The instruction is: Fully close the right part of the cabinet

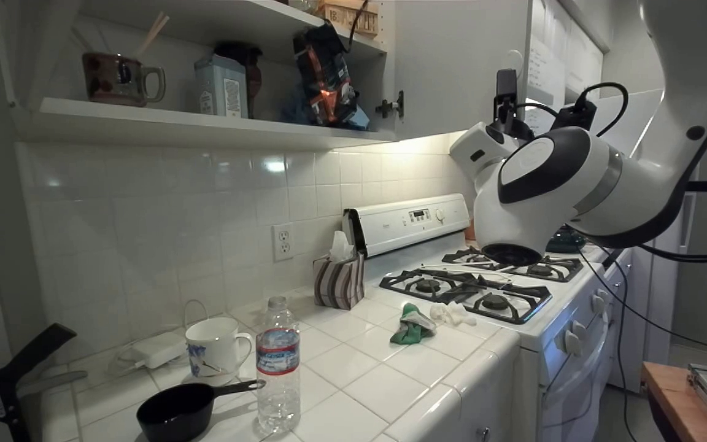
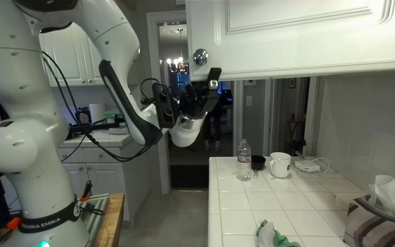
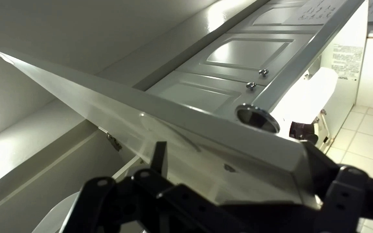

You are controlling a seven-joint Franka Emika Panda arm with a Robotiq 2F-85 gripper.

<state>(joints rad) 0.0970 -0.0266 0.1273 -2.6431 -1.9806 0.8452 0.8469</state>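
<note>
The cabinet (image 1: 188, 40), a white wall unit, is mounted above the tiled counter (image 1: 359, 383). Its right door (image 2: 286, 51) stands open, swung well out on a dark hinge (image 1: 400, 104); a round metal knob (image 2: 200, 57) is fitted near the lower free corner of its panelled side. The gripper (image 3: 233, 145) is positioned at that corner, its fingers (image 3: 159, 158) pointing upward and apart, with the door's lower edge between them: one finger on the inner side, one on the panelled side near the knob. Contact with either surface cannot be determined. The exposed lower shelf (image 1: 218, 123) carries a patterned mug (image 1: 111, 80), a grey tin (image 1: 221, 86) and a dark bag (image 1: 329, 77). On the counter are a clear bottle (image 1: 278, 362), a black handled cup (image 1: 175, 411) near it, a white mug (image 1: 211, 350), a striped tissue box (image 1: 339, 282) and, near the stove (image 1: 412, 222), a green and grey cloth (image 1: 413, 325). Beyond the door, the wrist view shows a lit lamp (image 3: 308, 94) and a row of white cupboards (image 3: 248, 53).
</note>
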